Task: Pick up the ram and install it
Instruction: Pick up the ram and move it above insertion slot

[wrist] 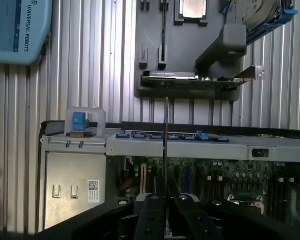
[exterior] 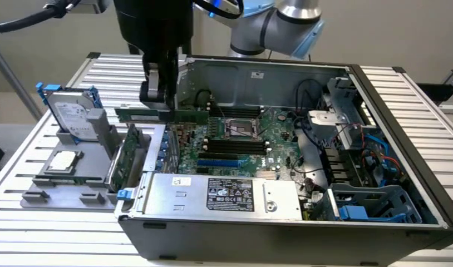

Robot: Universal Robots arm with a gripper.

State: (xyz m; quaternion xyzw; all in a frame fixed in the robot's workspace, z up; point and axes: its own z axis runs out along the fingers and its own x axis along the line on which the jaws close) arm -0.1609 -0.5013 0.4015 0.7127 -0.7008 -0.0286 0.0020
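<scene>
Exterior view: a long, narrow green circuit-board ram (exterior: 186, 116) hangs level in the air, pinched near its middle by the arm's black two-finger gripper (exterior: 157, 104), and the stick's ends jut out to either side of the claw. It sits above the open black computer case (exterior: 286, 239) at its wall on the exterior view's left, between the grey plastic parts holder (exterior: 93, 167) and the green motherboard (exterior: 279, 133), clear of the long black memory slots (exterior: 234, 146).

Wrist view: the ram (wrist: 165, 135) shows edge-on as a thin line running out from between the gripper (wrist: 165, 217) fingers (wrist: 149, 220), which are clenched against its two faces.

On the holder stand a silver hard drive in a blue frame (exterior: 69, 114), a square silver processor chip (exterior: 62, 161) and a tall green expansion card (exterior: 122, 158). Case and holder rest on a ribbed aluminium table (exterior: 48, 233) — a beige wall (exterior: 55, 44) behind.
</scene>
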